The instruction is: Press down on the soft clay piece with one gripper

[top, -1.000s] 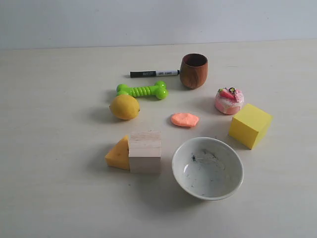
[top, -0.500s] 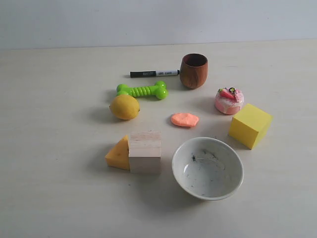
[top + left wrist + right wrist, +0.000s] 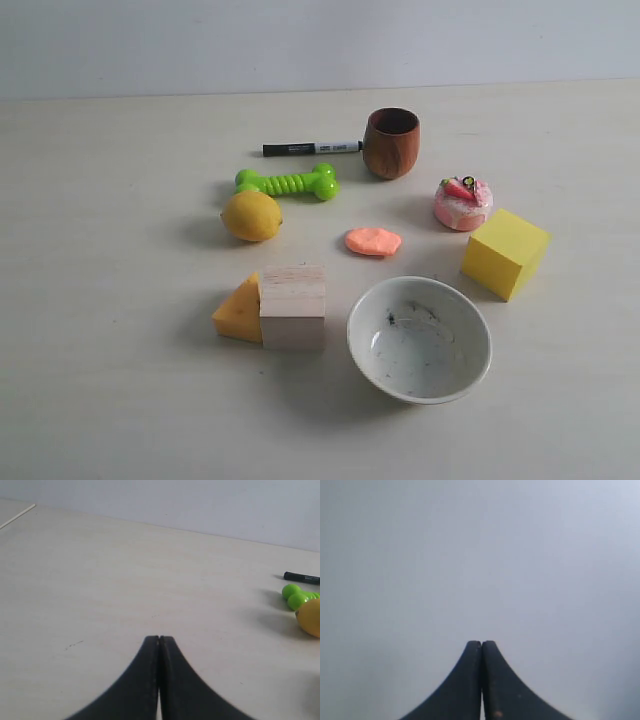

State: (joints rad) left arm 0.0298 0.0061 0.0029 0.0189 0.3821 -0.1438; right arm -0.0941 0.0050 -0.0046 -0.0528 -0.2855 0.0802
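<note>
The soft clay piece (image 3: 373, 241), a small flat salmon-orange oval, lies on the pale table between the lemon (image 3: 251, 216) and the pink cake toy (image 3: 463, 203). Neither arm shows in the exterior view. In the left wrist view my left gripper (image 3: 159, 639) is shut, its black fingers touching above bare table, with the lemon (image 3: 310, 618) far off at the frame's edge. My right gripper (image 3: 481, 643) is shut too, and faces only a plain grey surface. The clay does not appear in either wrist view.
Round the clay stand a brown wooden cup (image 3: 391, 142), a black marker (image 3: 311, 148), a green bone toy (image 3: 288, 182), a yellow cube (image 3: 505, 253), a white bowl (image 3: 420, 339), a pale wooden block (image 3: 292, 306) and an orange wedge (image 3: 239, 311).
</note>
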